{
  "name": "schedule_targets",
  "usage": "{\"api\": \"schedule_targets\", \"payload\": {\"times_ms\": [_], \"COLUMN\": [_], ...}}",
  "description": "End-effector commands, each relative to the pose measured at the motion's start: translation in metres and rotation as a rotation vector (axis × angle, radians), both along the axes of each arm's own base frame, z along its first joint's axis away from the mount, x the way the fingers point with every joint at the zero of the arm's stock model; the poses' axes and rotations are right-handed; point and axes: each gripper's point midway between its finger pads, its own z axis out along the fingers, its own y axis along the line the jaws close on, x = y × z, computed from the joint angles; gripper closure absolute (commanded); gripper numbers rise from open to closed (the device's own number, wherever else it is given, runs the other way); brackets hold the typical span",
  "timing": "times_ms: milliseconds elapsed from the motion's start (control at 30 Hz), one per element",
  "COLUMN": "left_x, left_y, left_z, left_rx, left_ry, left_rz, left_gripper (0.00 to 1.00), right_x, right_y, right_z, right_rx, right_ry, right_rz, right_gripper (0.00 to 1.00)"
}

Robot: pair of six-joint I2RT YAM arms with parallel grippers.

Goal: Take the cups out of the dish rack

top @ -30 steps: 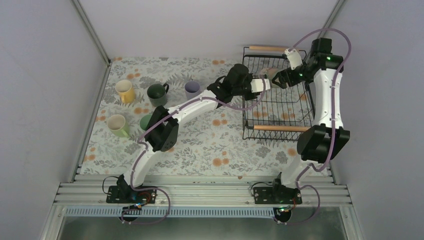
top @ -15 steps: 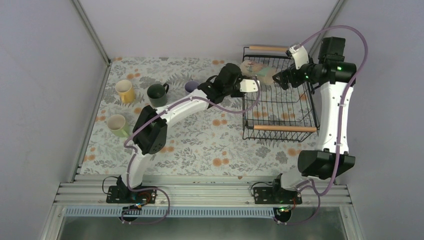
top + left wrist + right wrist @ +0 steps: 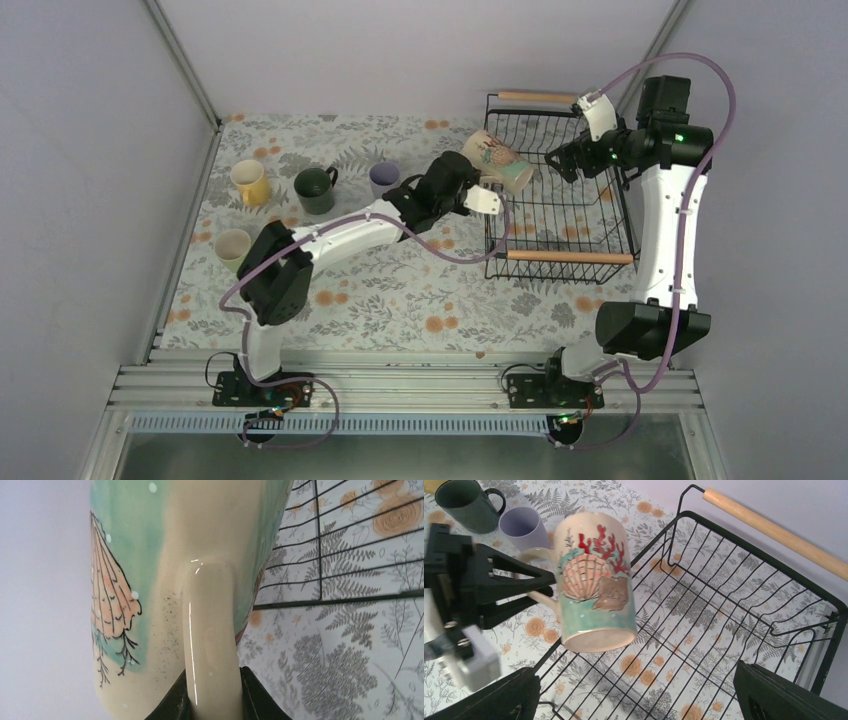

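Note:
A beige cup (image 3: 497, 159) painted with a shell and red coral hangs tilted over the left rim of the black wire dish rack (image 3: 560, 215). My left gripper (image 3: 477, 178) is shut on its handle (image 3: 210, 645), one dark finger (image 3: 172, 702) on each side. In the right wrist view the cup (image 3: 595, 580) hangs above the rack's wires (image 3: 744, 605). My right gripper (image 3: 560, 160) stands open over the rack's far right part, apart from the cup, with nothing between its fingers (image 3: 489, 700).
On the flowered cloth to the left stand a yellow cup (image 3: 249, 182), a dark green cup (image 3: 317, 189), a lavender cup (image 3: 384, 178) and a pale green cup (image 3: 233, 246). The rack's wooden handles (image 3: 560, 257) lie at its near and far ends. Walls close the back and sides.
The left gripper has carried the shell cup left, from inside the rack to its left rim. The right gripper has drawn back from the cup and opened wider.

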Motion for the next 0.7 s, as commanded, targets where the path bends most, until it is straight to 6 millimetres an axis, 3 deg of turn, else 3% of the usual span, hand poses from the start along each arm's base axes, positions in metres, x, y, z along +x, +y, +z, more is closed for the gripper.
{"api": "schedule_targets", "payload": {"times_ms": [0, 267, 433, 533, 667], "left_x": [-0.004, -0.011, -0.008, -0.005, -0.013], "left_y": [0.025, 0.081, 0.126, 0.163, 0.2], "left_z": [0.127, 0.157, 0.148, 0.14, 0.14], "left_rx": [-0.151, -0.015, 0.175, 0.327, 0.493], "left_ry": [-0.339, -0.548, -0.621, -0.703, -0.829], "left_rz": [0.057, 0.161, 0.26, 0.333, 0.363], "left_gripper": [0.98, 0.98, 0.98, 0.98, 0.98], "right_x": [-0.008, -0.006, -0.009, -0.01, -0.015], "right_y": [0.0, -0.002, -0.001, 0.0, 0.003], "right_z": [-0.002, -0.006, -0.012, -0.014, -0.012], "right_rx": [-0.01, -0.021, -0.021, -0.019, -0.018], "right_ry": [0.001, 0.009, 0.021, 0.024, 0.016], "right_rz": [0.015, 0.013, 0.025, 0.032, 0.045], "right_gripper": [0.0, 0.0, 0.0, 0.0, 0.0]}}
